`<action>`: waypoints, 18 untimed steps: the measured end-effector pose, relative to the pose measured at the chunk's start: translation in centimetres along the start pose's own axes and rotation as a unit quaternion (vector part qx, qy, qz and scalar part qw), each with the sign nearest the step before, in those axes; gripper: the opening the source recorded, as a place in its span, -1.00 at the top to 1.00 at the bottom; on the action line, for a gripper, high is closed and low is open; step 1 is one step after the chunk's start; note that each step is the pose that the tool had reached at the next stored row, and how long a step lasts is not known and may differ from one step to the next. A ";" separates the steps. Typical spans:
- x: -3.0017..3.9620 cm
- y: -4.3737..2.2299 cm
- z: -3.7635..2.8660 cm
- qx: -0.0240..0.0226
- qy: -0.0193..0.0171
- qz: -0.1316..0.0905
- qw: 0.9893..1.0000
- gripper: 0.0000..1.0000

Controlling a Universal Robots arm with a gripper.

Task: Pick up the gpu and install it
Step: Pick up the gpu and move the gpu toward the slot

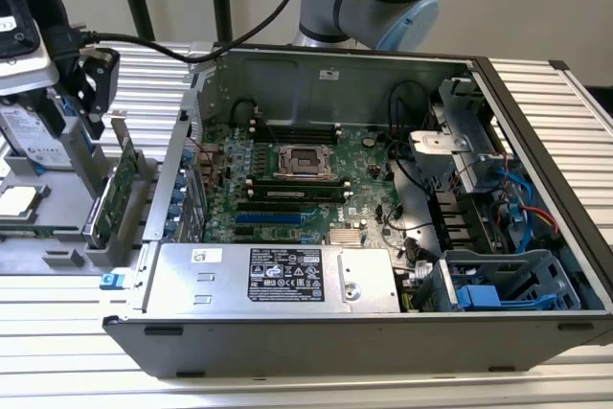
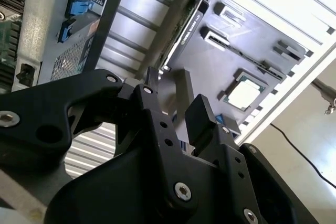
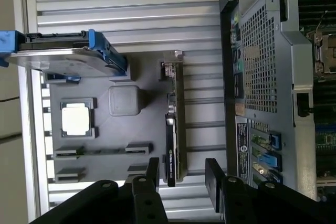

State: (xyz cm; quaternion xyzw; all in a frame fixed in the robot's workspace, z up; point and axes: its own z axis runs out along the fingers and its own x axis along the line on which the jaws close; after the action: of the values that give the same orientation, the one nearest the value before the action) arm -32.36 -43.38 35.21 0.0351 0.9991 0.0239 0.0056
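The gpu [image 1: 117,193] stands on edge in a slot of a grey holder tray [image 1: 57,258], at the exterior view's left beside the open computer case [image 1: 287,337]. It is a thin green card with a silver bracket at one end. My black gripper [image 1: 88,102] hangs above it, apart from it. In both wrist views the gpu [image 3: 173,124] [image 2: 184,24] shows edge-on below my fingers. My gripper [image 3: 182,170] [image 2: 176,98] is open and holds nothing. In the first wrist view one end of the card lines up with the gap between the two fingers.
The case holds a green motherboard [image 1: 306,179], a silver power supply [image 1: 278,280] and cables at the exterior view's right. The tray [image 3: 105,82] also carries a processor chip [image 3: 77,119] and a hard drive in a blue-railed carrier [image 3: 63,56]. Ribbed aluminium table [image 1: 287,390] lies all around.
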 end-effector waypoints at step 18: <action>0.01 -0.06 1.35 0.000 0.002 0.000 1.000 -1.00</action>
State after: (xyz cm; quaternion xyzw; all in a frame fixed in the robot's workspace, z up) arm -32.36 -43.38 33.86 0.0351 0.9991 0.0238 0.0037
